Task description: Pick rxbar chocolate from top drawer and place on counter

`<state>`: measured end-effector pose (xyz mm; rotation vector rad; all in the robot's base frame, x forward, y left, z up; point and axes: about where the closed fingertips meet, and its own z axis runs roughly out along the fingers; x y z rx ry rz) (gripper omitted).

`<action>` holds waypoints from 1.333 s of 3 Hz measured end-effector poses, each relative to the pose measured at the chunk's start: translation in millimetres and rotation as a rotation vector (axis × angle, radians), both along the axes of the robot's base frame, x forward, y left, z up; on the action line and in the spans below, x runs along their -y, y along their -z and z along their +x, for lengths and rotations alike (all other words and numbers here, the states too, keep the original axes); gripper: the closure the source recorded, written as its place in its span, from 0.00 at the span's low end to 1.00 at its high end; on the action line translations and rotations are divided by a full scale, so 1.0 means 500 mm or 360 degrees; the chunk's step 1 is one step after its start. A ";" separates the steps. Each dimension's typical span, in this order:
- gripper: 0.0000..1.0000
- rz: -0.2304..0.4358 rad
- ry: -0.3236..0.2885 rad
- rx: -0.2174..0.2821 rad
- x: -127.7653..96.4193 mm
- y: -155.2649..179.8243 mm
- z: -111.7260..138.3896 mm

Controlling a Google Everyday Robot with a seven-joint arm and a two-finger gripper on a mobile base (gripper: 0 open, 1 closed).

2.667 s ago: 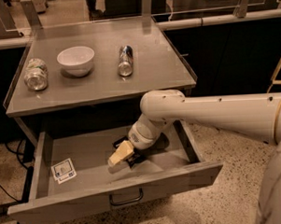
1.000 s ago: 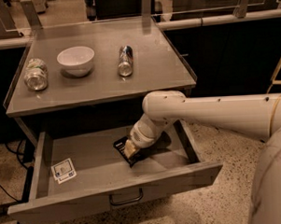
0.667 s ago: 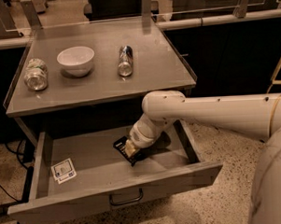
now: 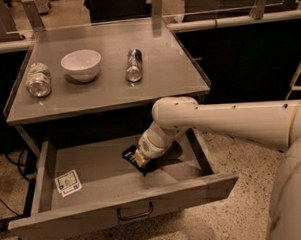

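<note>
The top drawer [image 4: 119, 203] is pulled open below the counter [image 4: 163, 76]. The rxbar chocolate [image 4: 128, 154], a small black bar, lies on the drawer floor right of the middle, partly covered by the gripper. My gripper [image 4: 141, 161] reaches down into the drawer from the right and sits right on the bar's near end. The white arm [image 4: 230, 123] crosses over the drawer's right side.
A white-and-blue card [image 4: 68, 182] lies at the drawer's left. On the counter stand a glass jar [image 4: 38, 80] at the left, a white bowl [image 4: 81, 64] and a can lying on its side [image 4: 133, 65]. The drawer's loop handle [image 4: 135, 212] faces front.
Since the earliest frame my gripper has shifted slightly right and down onto the black bar. Over the last second my gripper's fingers have closed.
</note>
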<state>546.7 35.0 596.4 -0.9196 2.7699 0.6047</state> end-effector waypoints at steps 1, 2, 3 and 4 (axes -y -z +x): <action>1.00 0.0000 0.0000 0.0000 0.000 -0.016 0.001; 1.00 0.0000 0.0000 0.0000 0.000 -0.023 0.001; 1.00 0.0086 -0.0041 0.0021 0.001 -0.062 -0.015; 1.00 0.0146 -0.0062 0.0039 0.001 -0.089 -0.023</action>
